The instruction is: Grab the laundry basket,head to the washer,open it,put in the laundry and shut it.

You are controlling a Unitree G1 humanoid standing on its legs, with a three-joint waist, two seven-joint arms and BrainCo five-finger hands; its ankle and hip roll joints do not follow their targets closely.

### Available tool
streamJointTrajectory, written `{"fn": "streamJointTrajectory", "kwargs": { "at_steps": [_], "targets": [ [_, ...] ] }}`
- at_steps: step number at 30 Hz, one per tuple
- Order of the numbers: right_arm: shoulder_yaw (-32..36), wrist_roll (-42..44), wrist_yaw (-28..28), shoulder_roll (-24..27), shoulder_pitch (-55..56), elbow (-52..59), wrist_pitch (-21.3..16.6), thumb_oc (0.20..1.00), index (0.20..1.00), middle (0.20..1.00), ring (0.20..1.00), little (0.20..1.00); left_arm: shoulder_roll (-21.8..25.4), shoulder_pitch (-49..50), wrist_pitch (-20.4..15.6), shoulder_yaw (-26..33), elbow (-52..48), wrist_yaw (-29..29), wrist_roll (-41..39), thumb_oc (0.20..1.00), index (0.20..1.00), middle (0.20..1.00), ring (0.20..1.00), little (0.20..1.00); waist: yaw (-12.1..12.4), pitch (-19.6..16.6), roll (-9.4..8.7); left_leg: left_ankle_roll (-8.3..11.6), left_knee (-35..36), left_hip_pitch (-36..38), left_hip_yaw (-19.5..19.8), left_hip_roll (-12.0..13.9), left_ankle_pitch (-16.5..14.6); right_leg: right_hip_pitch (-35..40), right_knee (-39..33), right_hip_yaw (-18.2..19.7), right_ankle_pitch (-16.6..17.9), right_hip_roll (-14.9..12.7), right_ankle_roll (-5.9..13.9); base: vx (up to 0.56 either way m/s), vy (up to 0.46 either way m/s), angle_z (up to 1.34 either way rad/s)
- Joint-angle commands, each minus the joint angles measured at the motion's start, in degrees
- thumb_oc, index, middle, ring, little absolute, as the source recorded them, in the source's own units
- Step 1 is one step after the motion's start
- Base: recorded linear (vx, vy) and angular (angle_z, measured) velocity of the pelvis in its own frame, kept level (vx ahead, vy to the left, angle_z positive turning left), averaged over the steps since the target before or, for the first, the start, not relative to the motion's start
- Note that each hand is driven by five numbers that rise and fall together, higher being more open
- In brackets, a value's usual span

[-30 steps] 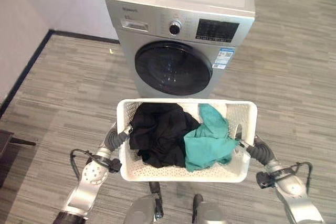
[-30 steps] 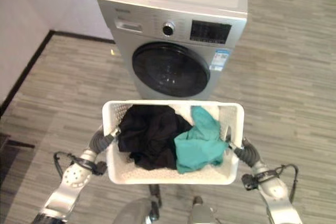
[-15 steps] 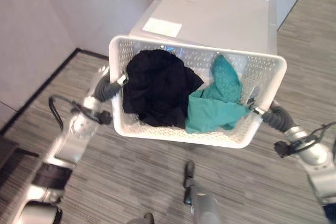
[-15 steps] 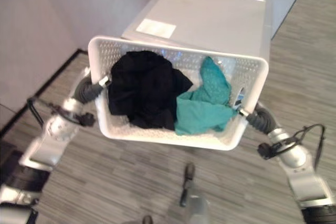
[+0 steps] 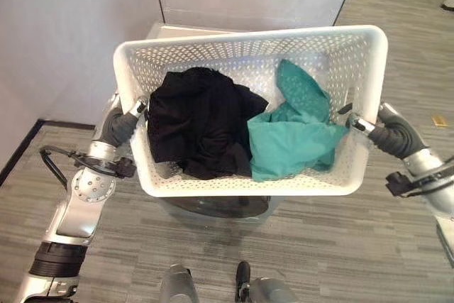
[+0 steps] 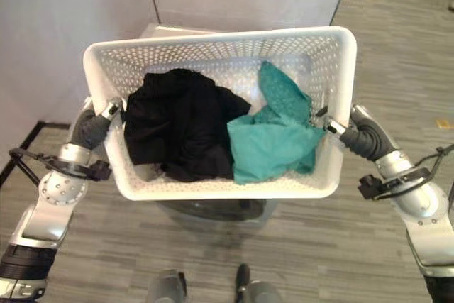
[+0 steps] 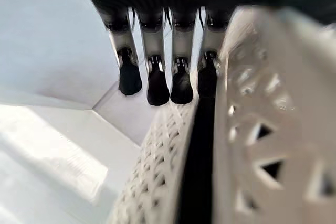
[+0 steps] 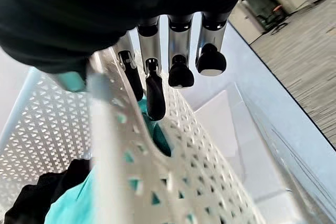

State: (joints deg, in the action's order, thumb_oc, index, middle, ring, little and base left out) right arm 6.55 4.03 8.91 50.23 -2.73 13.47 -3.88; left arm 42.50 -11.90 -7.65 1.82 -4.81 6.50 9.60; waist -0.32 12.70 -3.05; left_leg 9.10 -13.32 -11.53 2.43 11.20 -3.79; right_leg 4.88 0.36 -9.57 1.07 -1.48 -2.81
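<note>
I've closed in on the silver front-load washer (image 5: 213,207); it has gone from upper frame to under the white perforated plastic laundry basket (image 5: 248,182), mid-frame. Left hand (image 5: 126,120) and right hand (image 5: 379,130) each clamp a side wall, fingers hooked over the rim, black and teal clothes (image 5: 241,129) inside. Next, I'd say: set it down, open the door.

A laundry corner of an indoor room, more like a test space or office than a lived-in home. A washing machine (image 5: 213,207) stands under the white laundry basket (image 5: 248,54) that carries a black garment (image 5: 195,129) and a teal garment (image 5: 298,133). Grey wood-look plank flooring (image 5: 319,246) runs to plain pale walls (image 5: 64,26) with a dark baseboard (image 5: 18,154). The right wrist view shows dark furniture (image 8: 265,6) in the distance.
</note>
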Motion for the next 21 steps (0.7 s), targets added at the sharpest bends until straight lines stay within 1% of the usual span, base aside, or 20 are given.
{"fn": "streamJointTrajectory", "kwargs": {
  "at_steps": [1, 2, 3, 4, 5, 6, 8, 9, 10, 12, 13, 14, 15, 16, 17, 18, 19, 20, 21],
  "targets": [
    [4.54, 6.67, -3.87, 6.43, -7.23, -14.38, 0.85, 0.200, 0.200, 0.200, 0.200, 0.200, 7.47, -2.13, 2.37, 13.91, 8.39, 7.92, -2.67, 0.200, 0.200, 0.200, 0.200, 0.200, 3.88, -2.53, -0.29, -2.73, 2.98, 6.83, 1.74, -2.35, 1.93, -2.59, 1.54, 1.62, -2.08, -2.77, 6.40, 0.08, 0.015, -0.66],
    [2.09, 7.73, -3.49, 6.35, -8.58, -17.14, 1.20, 0.200, 0.200, 0.200, 0.200, 0.200, 8.08, -3.11, 2.31, 13.01, 9.15, 7.66, -2.98, 0.200, 0.200, 0.200, 0.200, 0.200, 3.95, -2.74, -0.07, -2.61, 4.92, 8.05, 1.83, -2.02, 1.77, -2.20, 1.67, 1.85, -2.40, -2.40, 6.47, 0.11, 0.042, -0.72],
    [-0.06, 9.50, -2.64, 6.43, -9.49, -20.00, 1.77, 0.200, 0.200, 0.200, 0.200, 0.200, 9.37, -4.54, 2.39, 10.88, 10.49, 5.99, -3.72, 0.200, 0.200, 0.200, 0.200, 0.200, 4.00, -3.67, 0.25, -2.24, 6.32, 9.72, 1.54, -1.69, 1.82, -1.16, 1.39, 1.62, -2.89, -2.07, 6.72, 0.21, 0.097, -0.46],
    [-4.07, 10.84, -1.15, 7.41, -11.56, -22.60, 2.68, 0.200, 0.200, 0.200, 0.200, 0.200, 11.35, -6.79, 2.63, 7.68, 12.06, 4.31, -4.99, 0.200, 0.200, 0.200, 0.200, 0.200, 4.79, -4.50, 0.17, -1.87, 6.68, 11.16, 1.62, -2.13, 1.52, 0.03, 1.22, 1.56, -2.80, -2.51, 6.77, 0.18, 0.078, -0.28],
    [-4.51, 10.96, -1.15, 7.43, -12.11, -23.08, 2.58, 0.200, 0.200, 0.200, 0.200, 0.200, 11.53, -7.15, 2.55, 7.42, 12.48, 4.34, -5.12, 0.200, 0.200, 0.200, 0.200, 0.200, 4.85, -4.40, 0.11, -1.90, 6.69, 11.33, 1.49, -2.15, 1.43, 0.17, 1.14, 1.67, -2.81, -2.54, 6.81, 0.16, 0.089, -0.12],
    [-7.77, 11.27, -0.20, 8.16, -14.64, -25.03, 3.11, 0.200, 0.200, 0.200, 0.200, 0.200, 12.55, -9.01, 2.74, 5.27, 14.35, 3.46, -6.53, 0.200, 0.200, 0.200, 0.200, 0.200, 5.54, -4.74, 0.08, -2.01, 7.12, 12.10, 1.84, -2.67, 1.04, 0.65, 1.00, 1.78, -2.84, -2.83, 6.98, 0.09, 0.073, -0.17],
    [-13.51, 10.20, 1.14, 9.07, -18.64, -28.64, 4.57, 0.200, 0.200, 0.200, 0.200, 0.200, 14.71, -12.23, 3.06, 1.88, 16.73, 2.31, -8.27, 0.200, 0.200, 0.200, 0.200, 0.200, 6.51, -4.84, -0.04, -2.07, 7.48, 13.27, 0.92, -3.03, 0.77, 1.32, 1.14, 1.87, -2.84, -3.43, 7.34, 0.10, 0.103, -0.18],
    [-18.72, 9.04, 2.20, 9.78, -22.70, -30.79, 5.55, 0.200, 0.200, 0.200, 0.200, 0.200, 15.65, -15.78, 3.26, -1.42, 19.85, 2.55, -9.07, 0.200, 0.200, 0.200, 0.200, 0.200, 7.02, -5.04, -0.20, -2.29, 7.61, 14.10, 0.03, -3.33, 0.35, 1.79, 1.36, 2.11, -2.98, -3.88, 7.61, 0.06, 0.079, -0.20],
    [-19.19, 9.11, 2.15, 9.74, -23.33, -31.26, 5.45, 0.200, 0.200, 0.200, 0.200, 0.200, 15.72, -16.28, 3.13, -1.76, 20.34, 2.65, -9.15, 0.200, 0.200, 0.200, 0.200, 0.200, 7.06, -4.92, -0.21, -2.31, 7.64, 14.19, -0.07, -3.34, 0.33, 1.82, 1.35, 2.20, -2.98, -3.90, 7.63, 0.05, 0.074, -0.23],
    [-24.62, 8.26, 2.39, 10.36, -28.77, -34.84, 5.79, 0.200, 0.200, 0.200, 0.200, 0.200, 16.65, -23.04, 3.28, -7.71, 24.52, 2.84, -9.86, 0.200, 0.200, 0.200, 0.200, 0.200, 7.14, -5.13, -0.34, -2.60, 7.85, 14.59, -0.67, -3.57, 0.08, 1.86, 1.29, 2.36, -2.95, -4.39, 8.15, 0.03, 0.065, -0.08],
    [-29.35, 5.80, 2.21, 10.98, -34.13, -38.93, 6.60, 0.200, 0.200, 0.200, 0.200, 0.200, 16.67, -29.13, 3.79, -12.98, 28.56, 2.89, -10.64, 0.200, 0.200, 0.200, 0.200, 0.200, 6.98, -5.50, -0.21, -2.85, 8.46, 14.91, -1.30, -3.86, -0.02, 1.84, 1.14, 2.28, -2.87, -4.83, 8.61, 0.03, 0.084, 0.11],
    [-32.15, 4.84, 1.75, 10.59, -37.76, -42.16, 6.71, 0.200, 0.200, 0.200, 0.200, 0.200, 16.63, -32.96, 3.90, -16.25, 30.78, 2.87, -11.08, 0.200, 0.200, 0.200, 0.200, 0.200, 6.91, -5.48, -0.19, -3.01, 8.84, 14.95, -1.52, -4.02, 0.09, 1.69, 1.06, 2.30, -2.79, -5.01, 8.84, 0.02, 0.074, 0.10],
    [-33.55, 4.14, 1.50, 10.14, -39.45, -44.51, 7.05, 0.200, 0.200, 0.200, 0.200, 0.200, 16.32, -34.48, 4.07, -17.69, 31.53, 2.85, -11.33, 0.200, 0.200, 0.200, 0.200, 0.200, 6.87, -5.61, -0.13, -3.11, 9.11, 15.02, -1.62, -4.13, 0.16, 1.54, 1.12, 2.25, -2.73, -5.10, 8.94, 0.01, 0.031, 0.04],
    [-33.89, 4.19, 1.46, 10.02, -39.93, -44.91, 6.92, 0.200, 0.200, 0.200, 0.200, 0.200, 16.35, -34.84, 4.01, -17.92, 31.83, 2.89, -11.40, 0.200, 0.200, 0.200, 0.200, 0.200, 6.85, -5.55, -0.15, -3.12, 9.17, 15.02, -1.64, -4.14, 0.19, 1.49, 1.14, 2.27, -2.73, -5.12, 8.95, 0.00, 0.000, 0.00],
    [-35.73, 3.05, 1.00, 9.42, -42.15, -48.22, 7.28, 0.200, 0.200, 0.200, 0.200, 0.200, 15.82, -36.64, 4.14, -19.69, 32.77, 2.72, -11.76, 0.200, 0.200, 0.200, 0.200, 0.200, 6.80, -5.70, -0.07, -3.23, 9.50, 15.03, -1.70, -4.23, 0.35, 1.36, 1.19, 2.22, -2.73, -5.21, 9.03, 0.03, 0.036, 0.05],
    [-38.31, 1.43, 0.38, 7.96, -45.49, -53.12, 7.89, 0.200, 0.200, 0.200, 0.200, 0.200, 14.96, -39.95, 4.34, -22.69, 34.41, 2.36, -12.62, 0.200, 0.200, 0.200, 0.200, 0.200, 6.62, -5.88, 0.12, -3.38, 10.07, 15.02, -1.85, -4.27, 0.66, 1.08, 1.28, 2.07, -2.69, -5.33, 9.21, 0.03, 0.035, 0.05],
    [-38.48, 1.46, 0.36, 7.86, -45.77, -53.38, 7.80, 0.200, 0.200, 0.200, 0.200, 0.200, 14.97, -40.24, 4.28, -22.88, 34.63, 2.39, -12.69, 0.200, 0.200, 0.200, 0.200, 0.200, 6.60, -5.84, 0.09, -3.38, 10.12, 15.01, -1.85, -4.27, 0.69, 1.05, 1.29, 2.07, -2.69, -5.33, 9.21, 0.04, 0.041, 0.04],
    [-40.14, -0.33, -0.18, 6.77, -48.60, -57.00, 8.39, 0.200, 0.200, 0.200, 0.200, 0.200, 14.02, -42.72, 4.72, -25.49, 36.33, 1.98, -13.26, 0.200, 0.200, 0.200, 0.200, 0.200, 6.13, -6.08, 0.32, -3.54, 10.83, 15.06, -2.00, -4.33, 0.96, 0.71, 1.30, 1.89, -2.68, -5.36, 9.41, 0.00, 0.000, 0.00],
    [-40.26, -0.31, -0.19, 6.70, -48.81, -57.20, 8.32, 0.200, 0.200, 0.200, 0.200, 0.200, 14.02, -42.96, 4.68, -25.65, 36.52, 1.99, -13.31, 0.200, 0.200, 0.200, 0.200, 0.200, 6.10, -6.05, 0.30, -3.54, 10.87, 15.04, -1.99, -4.33, 0.99, 0.67, 1.31, 1.87, -2.69, -5.36, 9.41, 0.04, 0.027, -0.01]
  ]
}}
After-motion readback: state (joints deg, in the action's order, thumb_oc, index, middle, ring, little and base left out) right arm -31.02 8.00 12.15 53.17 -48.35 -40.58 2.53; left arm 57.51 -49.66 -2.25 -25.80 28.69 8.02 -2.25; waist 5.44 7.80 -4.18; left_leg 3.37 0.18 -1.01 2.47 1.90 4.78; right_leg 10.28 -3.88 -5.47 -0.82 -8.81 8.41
